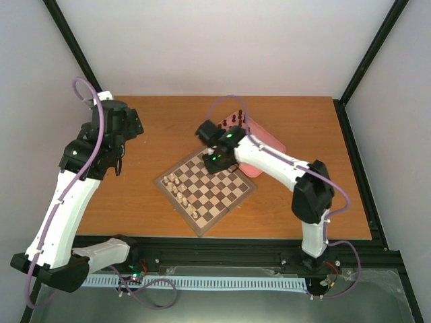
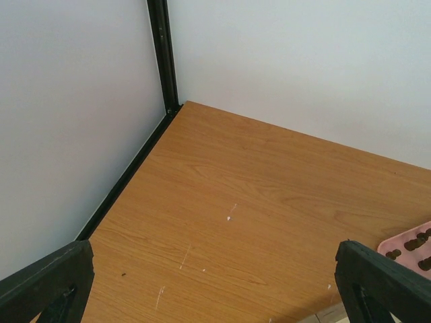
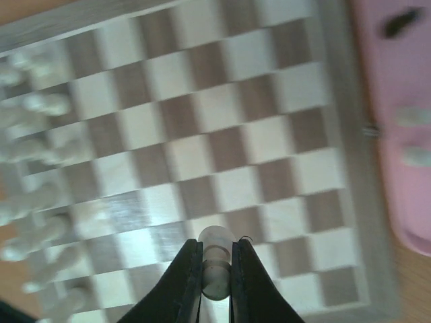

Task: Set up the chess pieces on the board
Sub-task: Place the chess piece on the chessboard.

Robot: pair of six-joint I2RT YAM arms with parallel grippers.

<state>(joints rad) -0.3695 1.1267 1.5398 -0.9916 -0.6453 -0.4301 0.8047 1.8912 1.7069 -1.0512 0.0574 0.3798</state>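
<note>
Cream chess piece (image 3: pixel 217 237) clamped between the right gripper (image 3: pixel 217 259) fingers, low centre of the right wrist frame, over the chessboard (image 1: pixel 205 190) squares. Can't tell if it touches the board. Top view: that gripper sits above the board's upper corner, just beside the pink tray (image 1: pixel 266 145) holding dark pieces (image 1: pixel 236 120). More cream pieces (image 1: pixel 178 188) line the board's left edge. Left gripper (image 2: pixel 215 286) wide open over the wooden table (image 2: pixel 256 202), upper left.
</note>
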